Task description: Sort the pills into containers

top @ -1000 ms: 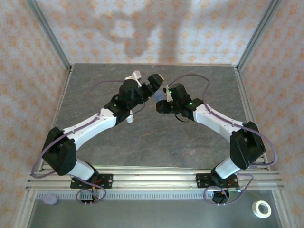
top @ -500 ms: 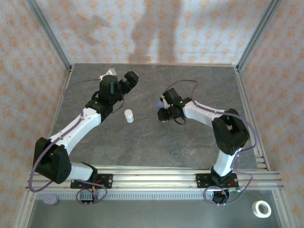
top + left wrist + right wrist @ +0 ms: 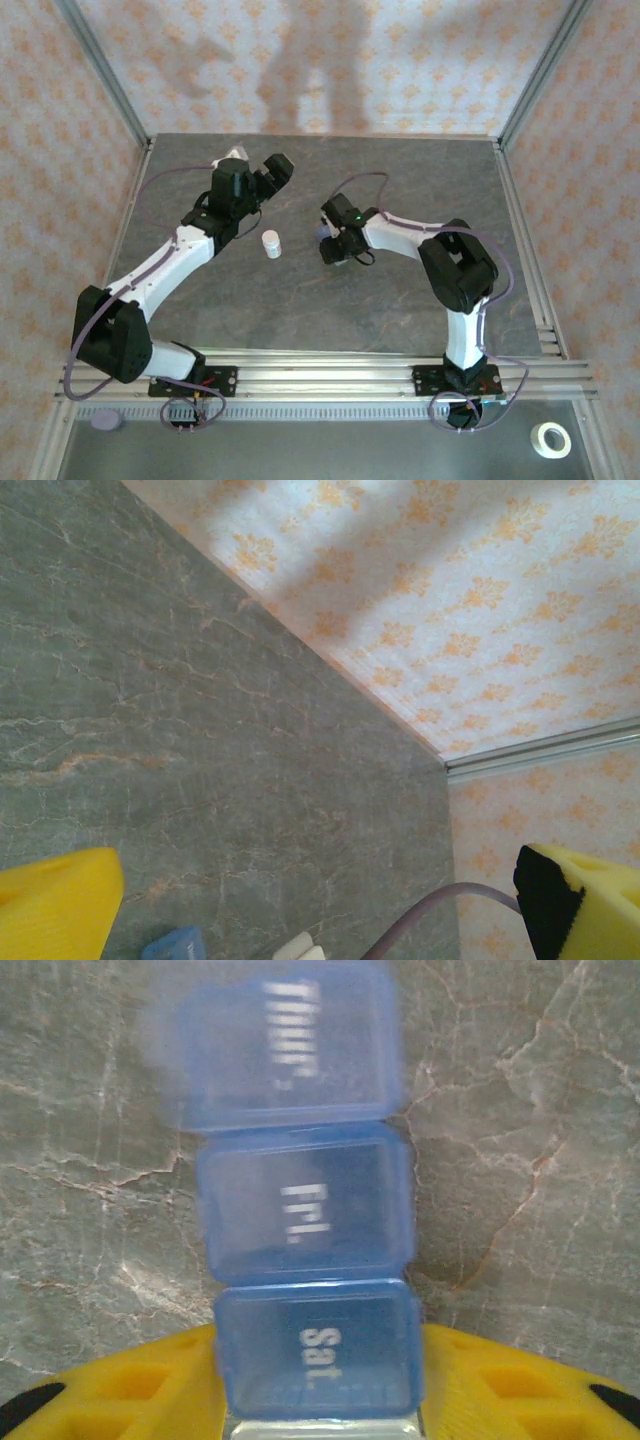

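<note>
The containers (image 3: 305, 1210) are a translucent blue strip marked Thur, Fri and Sat, lying on the grey table with all lids down. My right gripper (image 3: 315, 1390) straddles the Sat end, a yellow finger (image 3: 130, 1385) close on each side. The lid's rim hides whether the pads touch it. From above, that gripper (image 3: 329, 242) sits mid-table with a bit of the blue strip (image 3: 321, 233) at its tip. My left gripper (image 3: 276, 167) hangs wide open at the back left, holding nothing, its yellow fingertips (image 3: 55, 905) far apart. The pills are out of view.
A small whitish bottle (image 3: 271, 243) stands upright between the two arms. A purple cable (image 3: 440, 910) crosses the left wrist view's lower edge. A tape roll (image 3: 549, 439) and a grey disc (image 3: 105, 421) lie on the near shelf below the arm bases.
The left arm has swung back and left, away from the centre, uncovering the bottle. The right gripper has come down to the table with the blue strip.
</note>
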`<state>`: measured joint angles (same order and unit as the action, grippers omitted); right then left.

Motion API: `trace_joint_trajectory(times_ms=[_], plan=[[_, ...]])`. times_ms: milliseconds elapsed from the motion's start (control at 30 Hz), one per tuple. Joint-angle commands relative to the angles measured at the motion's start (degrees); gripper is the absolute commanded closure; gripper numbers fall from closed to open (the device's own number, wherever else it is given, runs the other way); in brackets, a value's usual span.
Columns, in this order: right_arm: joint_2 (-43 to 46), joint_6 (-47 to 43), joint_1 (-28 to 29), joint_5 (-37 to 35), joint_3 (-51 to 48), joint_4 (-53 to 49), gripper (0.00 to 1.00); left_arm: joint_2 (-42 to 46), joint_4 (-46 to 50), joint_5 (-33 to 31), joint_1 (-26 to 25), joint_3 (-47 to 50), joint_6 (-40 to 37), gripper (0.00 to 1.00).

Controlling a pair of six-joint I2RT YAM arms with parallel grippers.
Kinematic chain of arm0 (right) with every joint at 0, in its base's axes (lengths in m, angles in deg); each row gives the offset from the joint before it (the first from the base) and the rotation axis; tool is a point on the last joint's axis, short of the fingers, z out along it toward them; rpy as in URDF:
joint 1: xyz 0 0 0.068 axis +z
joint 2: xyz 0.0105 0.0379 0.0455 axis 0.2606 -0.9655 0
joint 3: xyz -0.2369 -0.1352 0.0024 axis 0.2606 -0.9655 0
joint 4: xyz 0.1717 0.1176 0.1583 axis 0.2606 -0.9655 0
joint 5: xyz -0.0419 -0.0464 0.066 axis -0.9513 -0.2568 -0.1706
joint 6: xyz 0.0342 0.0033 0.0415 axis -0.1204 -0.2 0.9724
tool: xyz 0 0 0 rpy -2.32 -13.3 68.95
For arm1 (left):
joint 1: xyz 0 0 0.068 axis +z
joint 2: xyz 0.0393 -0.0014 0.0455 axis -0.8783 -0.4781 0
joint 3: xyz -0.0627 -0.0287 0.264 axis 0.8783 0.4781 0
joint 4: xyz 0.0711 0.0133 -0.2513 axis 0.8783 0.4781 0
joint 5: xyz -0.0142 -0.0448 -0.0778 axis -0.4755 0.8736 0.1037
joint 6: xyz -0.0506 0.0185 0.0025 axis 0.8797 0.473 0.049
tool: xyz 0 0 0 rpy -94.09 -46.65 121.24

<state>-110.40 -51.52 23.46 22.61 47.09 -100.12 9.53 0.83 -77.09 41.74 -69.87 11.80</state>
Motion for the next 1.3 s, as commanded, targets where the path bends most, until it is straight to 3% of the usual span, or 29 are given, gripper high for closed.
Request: trace_joint_trajectory(times_ms=[0, 133, 233, 467, 867, 1267], plan=[[-0.75, -0.15, 0.24, -3.05, 0.55, -1.74, 0.38, -0.41, -0.90, 0.81, 0.29, 0.03, -0.17, 0.00], [0.37, 0.87, 0.97, -4.91, -0.40, -3.10, 0.18, -0.36, -0.79, 0.81, 0.29, -0.20, -0.52, 0.00], [1.98, 2.16, 1.16, -6.60, -2.41, -3.33, 0.12, -0.37, -0.81, 0.98, 0.35, -0.50, -0.68, 0.00], [3.27, 3.63, -0.15, -13.24, -4.78, -5.58, 0.12, -0.72, 0.12, 1.60, 0.29, -1.78, -1.88, 0.00], [2.76, 5.11, -6.89, -15.23, 0.79, -10.24, 0.13, -1.59, 4.48, 3.74, 0.30, -5.50, -7.34, 0.00], [12.74, 10.18, -10.51, -8.37, 0.06, -11.32, 0.12, -5.70, 23.21, 0.16, -1.01, -15.53, -27.03, 0.00]])
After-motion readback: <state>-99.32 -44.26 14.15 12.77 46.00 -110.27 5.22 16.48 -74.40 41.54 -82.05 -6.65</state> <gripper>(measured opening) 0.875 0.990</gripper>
